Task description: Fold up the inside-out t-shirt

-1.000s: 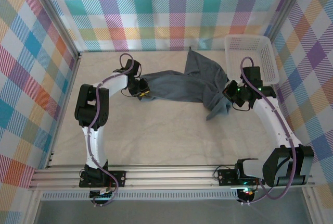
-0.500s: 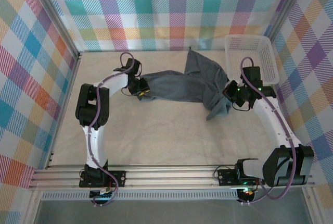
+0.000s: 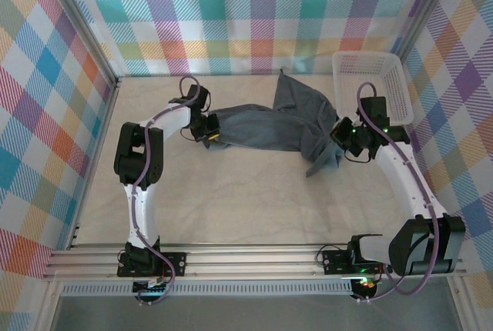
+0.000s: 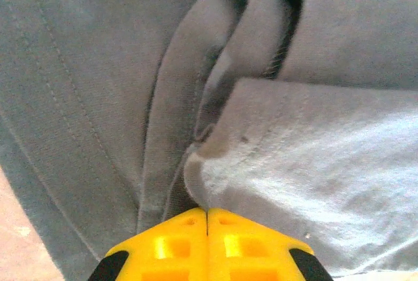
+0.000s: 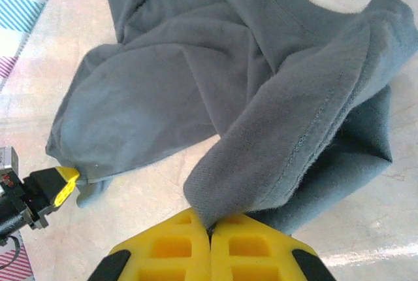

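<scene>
The inside-out t-shirt (image 3: 269, 127) is dark slate-grey and lies stretched across the middle of the table, one end bunched toward the back. My left gripper (image 3: 209, 132) is at its left end, jaws shut on a fold of the shirt (image 4: 215, 183). At the shirt's right end my right gripper (image 3: 344, 145) pinches a seamed edge of the fabric (image 5: 287, 157) lifted off the table. The right wrist view also catches the left gripper's yellow fingertips (image 5: 62, 186) at the far end of the shirt.
A white mesh basket (image 3: 370, 85) stands at the back right, touching the checked wall. Bare beige table (image 3: 246, 200) stretches in front of the shirt toward the arm bases.
The left gripper's jaws have closed on the shirt's left end. The right arm and the shirt have stayed almost still.
</scene>
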`<state>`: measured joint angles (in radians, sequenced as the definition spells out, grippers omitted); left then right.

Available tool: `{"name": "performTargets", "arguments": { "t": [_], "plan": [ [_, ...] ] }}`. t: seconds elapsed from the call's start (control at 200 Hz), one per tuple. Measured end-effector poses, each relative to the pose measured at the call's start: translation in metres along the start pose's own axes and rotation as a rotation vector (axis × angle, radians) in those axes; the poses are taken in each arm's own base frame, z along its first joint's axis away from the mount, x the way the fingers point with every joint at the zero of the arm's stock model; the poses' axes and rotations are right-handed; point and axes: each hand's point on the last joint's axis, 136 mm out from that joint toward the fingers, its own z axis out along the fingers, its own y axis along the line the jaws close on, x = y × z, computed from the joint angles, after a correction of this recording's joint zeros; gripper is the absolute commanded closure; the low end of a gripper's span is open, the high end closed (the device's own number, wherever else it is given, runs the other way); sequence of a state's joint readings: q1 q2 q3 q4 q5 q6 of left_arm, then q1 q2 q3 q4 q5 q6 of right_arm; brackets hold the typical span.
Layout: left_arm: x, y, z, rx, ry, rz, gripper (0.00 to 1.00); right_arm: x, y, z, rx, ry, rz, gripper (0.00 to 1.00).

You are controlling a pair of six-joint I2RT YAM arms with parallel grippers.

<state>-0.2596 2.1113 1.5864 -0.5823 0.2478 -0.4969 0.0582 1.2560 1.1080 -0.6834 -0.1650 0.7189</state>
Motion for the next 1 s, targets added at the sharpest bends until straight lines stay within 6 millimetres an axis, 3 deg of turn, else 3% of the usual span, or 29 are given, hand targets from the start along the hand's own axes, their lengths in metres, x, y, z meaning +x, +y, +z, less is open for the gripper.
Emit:
{"name": "performTargets", "arguments": {
  "t": [0.06, 0.13, 0.185, 0.225, 0.285, 0.34, 0.415, 0.48, 0.615, 0.735, 0.91, 1.0],
  "plan": [
    [-0.007, -0.004, -0.013, 0.013, -0.020, -0.003, 1.00, -0.010, 0.011, -0.011, -0.015, -0.029, -0.008, 1.00],
    [-0.019, -0.015, -0.045, 0.049, -0.072, -0.006, 1.00, -0.029, 0.033, -0.032, -0.051, -0.096, -0.027, 1.00],
    [-0.039, -0.027, -0.094, 0.108, -0.168, -0.014, 1.00, -0.049, 0.053, -0.055, -0.089, -0.173, -0.045, 1.00],
    [-0.056, -0.035, -0.138, 0.161, -0.258, -0.026, 1.00, -0.062, 0.068, -0.073, -0.117, -0.233, -0.058, 1.00],
    [-0.081, -0.040, -0.223, 0.248, -0.429, -0.056, 1.00, -0.080, 0.087, -0.100, -0.154, -0.317, -0.073, 1.00],
    [-0.090, -0.041, -0.296, 0.317, -0.577, -0.064, 1.00, -0.092, 0.101, -0.123, -0.183, -0.383, -0.084, 1.00],
    [-0.084, -0.041, -0.389, 0.395, -0.764, -0.064, 1.00, -0.101, 0.115, -0.147, -0.220, -0.440, -0.102, 1.00],
    [-0.061, -0.055, -0.443, 0.468, -0.852, -0.029, 1.00, -0.106, 0.128, -0.167, -0.255, -0.477, -0.128, 1.00],
    [-0.019, -0.073, -0.508, 0.560, -0.947, 0.037, 1.00, -0.111, 0.158, -0.214, -0.352, -0.552, -0.192, 1.00],
    [0.004, -0.070, -0.554, 0.564, -1.047, 0.045, 1.00, -0.110, 0.180, -0.272, -0.444, -0.661, -0.245, 1.00],
    [0.049, -0.065, -0.634, 0.573, -1.244, 0.082, 1.00, -0.092, 0.198, -0.368, -0.588, -0.843, -0.310, 1.00],
    [0.065, -0.058, -0.657, 0.562, -1.320, 0.078, 1.00, -0.087, 0.203, -0.401, -0.632, -0.919, -0.332, 1.00]
  ]
}}
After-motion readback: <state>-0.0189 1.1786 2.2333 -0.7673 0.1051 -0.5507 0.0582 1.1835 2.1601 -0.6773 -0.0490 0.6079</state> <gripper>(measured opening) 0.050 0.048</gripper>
